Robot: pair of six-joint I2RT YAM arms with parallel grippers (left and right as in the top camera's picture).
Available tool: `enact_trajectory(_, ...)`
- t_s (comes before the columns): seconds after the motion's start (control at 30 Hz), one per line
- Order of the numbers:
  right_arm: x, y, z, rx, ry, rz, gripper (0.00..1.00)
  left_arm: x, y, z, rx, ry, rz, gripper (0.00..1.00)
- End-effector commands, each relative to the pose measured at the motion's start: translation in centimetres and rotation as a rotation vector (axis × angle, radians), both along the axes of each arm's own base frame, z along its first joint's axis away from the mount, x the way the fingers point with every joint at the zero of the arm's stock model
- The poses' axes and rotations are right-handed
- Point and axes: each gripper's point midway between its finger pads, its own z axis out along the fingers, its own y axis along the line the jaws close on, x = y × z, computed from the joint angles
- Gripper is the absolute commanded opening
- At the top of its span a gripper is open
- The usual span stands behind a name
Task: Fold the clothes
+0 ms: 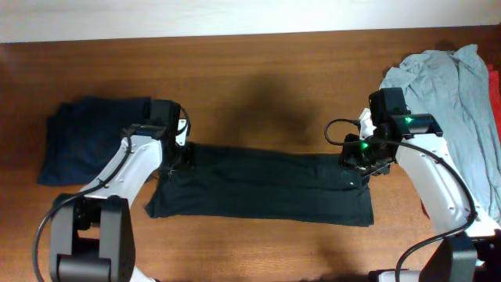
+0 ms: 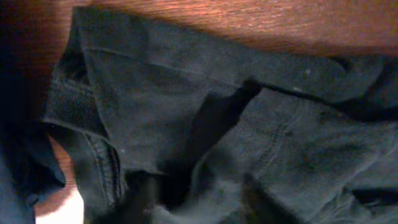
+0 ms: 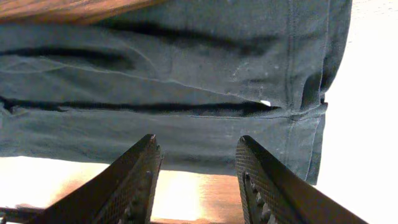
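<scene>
Black T-shirt (image 1: 258, 186) looks limp; pinch its 3 and 9 o'clock ends. Right fingers (image 3: 134, 180) gape empty; left fingers (image 1: 181, 159) unclear.

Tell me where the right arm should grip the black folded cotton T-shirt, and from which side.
Grip the black cotton T-shirt at its right short end, probably from the right and above: it lies flat as a long band, and its folded layers end there together.

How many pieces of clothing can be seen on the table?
4: black T-shirt in the middle, navy garment at left, grey shirt at right, red cloth at the right edge, mostly hidden.
</scene>
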Motion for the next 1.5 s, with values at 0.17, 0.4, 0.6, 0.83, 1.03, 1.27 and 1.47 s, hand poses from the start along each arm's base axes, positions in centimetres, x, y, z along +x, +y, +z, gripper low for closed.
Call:
enact_trajectory(0.17, 0.3, 0.0, 0.4, -0.009, -0.017, 0.007, 0.43, -1.3, 0.4, -0.6, 0.021, 0.052, -0.030, 0.00)
enact_trajectory(0.4, 0.2, 0.0, 0.4, -0.009, -0.011, 0.007, 0.43, -0.8, 1.1, 3.9, 0.030, 0.010, -0.009, 0.00)
enact_trajectory(0.6, 0.2, 0.0, 0.4, -0.010, -0.013, 0.007, 0.43, -1.7, 1.8, 8.2, 0.025, -0.046, -0.001, 0.01)
enact_trajectory(0.83, 0.4, 0.0, 0.4, -0.009, -0.018, 0.007, 0.43, -3.5, 2.0, 7.8, 0.033, 0.030, -0.002, 0.24)
enact_trajectory(1.03, 0.4, 0.0, 0.4, -0.010, -0.019, 0.007, 0.43, -3.5, 2.1, 7.8, 0.040, 0.028, -0.004, 0.29)
enact_trajectory(1.27, 0.5, -0.3, 0.4, -0.028, -0.024, 0.003, 0.47, -2.0, -1.0, 8.0, -0.104, -0.038, -0.082, 0.30)
enact_trajectory(1.47, 0.4, -0.3, 0.4, -0.028, -0.020, 0.003, 0.48, -2.0, -4.4, 4.8, -0.153, -0.024, -0.279, 0.43)
